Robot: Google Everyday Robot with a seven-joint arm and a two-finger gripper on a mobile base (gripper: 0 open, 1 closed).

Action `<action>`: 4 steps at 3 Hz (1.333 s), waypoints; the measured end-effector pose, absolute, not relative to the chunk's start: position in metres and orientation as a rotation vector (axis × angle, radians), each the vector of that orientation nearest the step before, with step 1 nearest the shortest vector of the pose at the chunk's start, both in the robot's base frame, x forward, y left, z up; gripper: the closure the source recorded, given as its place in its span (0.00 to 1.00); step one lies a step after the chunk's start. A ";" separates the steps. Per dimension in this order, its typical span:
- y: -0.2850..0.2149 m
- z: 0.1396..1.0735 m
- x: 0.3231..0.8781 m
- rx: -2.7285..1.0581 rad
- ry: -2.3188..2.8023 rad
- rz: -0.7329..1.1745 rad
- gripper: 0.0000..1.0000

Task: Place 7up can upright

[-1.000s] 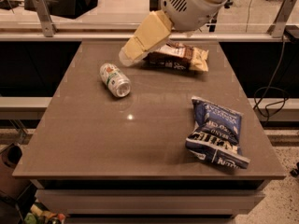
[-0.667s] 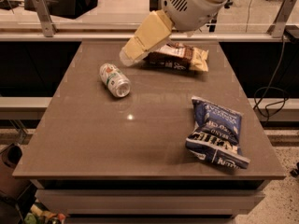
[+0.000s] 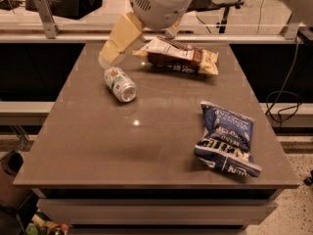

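The 7up can (image 3: 120, 84) lies on its side on the grey-brown table (image 3: 146, 146), left of centre. Its pale white-green label with a small red mark faces up and its silver end points toward the front right. My gripper (image 3: 108, 55) is a cream-coloured piece hanging from the white arm (image 3: 156, 1). It reaches down from the back, and its tip hovers just behind and above the can's far end. Nothing is held in it.
A brown and cream snack bag (image 3: 178, 56) lies at the back, to the right of my gripper. A blue chip bag (image 3: 225, 138) lies at the front right. A rail with posts (image 3: 46, 16) runs behind the table.
My gripper has moved left, from beside the brown snack bag to just behind the can. The can and both bags have not moved.
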State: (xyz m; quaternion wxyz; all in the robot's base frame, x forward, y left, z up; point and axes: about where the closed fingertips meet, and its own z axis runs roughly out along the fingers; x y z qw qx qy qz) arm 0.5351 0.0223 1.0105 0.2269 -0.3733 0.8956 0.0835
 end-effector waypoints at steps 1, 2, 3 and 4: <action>0.047 0.992 0.546 -1.046 2.499 0.209 0.00; 0.070 0.964 0.559 -1.058 2.545 0.180 0.00; 0.086 0.942 0.577 -1.064 2.581 0.139 0.00; 0.095 0.928 0.597 -1.070 2.605 0.074 0.00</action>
